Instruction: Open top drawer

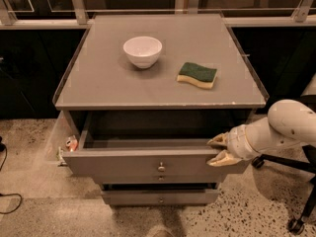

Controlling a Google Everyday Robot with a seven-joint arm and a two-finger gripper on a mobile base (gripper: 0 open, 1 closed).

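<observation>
Gripper: sits at the right-hand end of the top drawer front, as seen in the camera view, on a white arm entering from the right. Holds fingers spread, one above the front's top edge, one against its face. Appears to bracket that edge; cannot confirm a firm clamp from this angle.

Top drawer: stands partway out of the cabinet, shallow grey inside exposed, knob at centre of the front. Lies to the left of the gripper in the view, long axis running left to right, square to a pull toward the camera. Expect skew from an off-centre pull; keep any further travel straight out.

Count: three drawers, namely the top drawer open, plus middle drawer and bottom drawer shut beneath. One arm, one gripper. One bowl and one sponge on the cabinet top, well apart from the gripper.
</observation>
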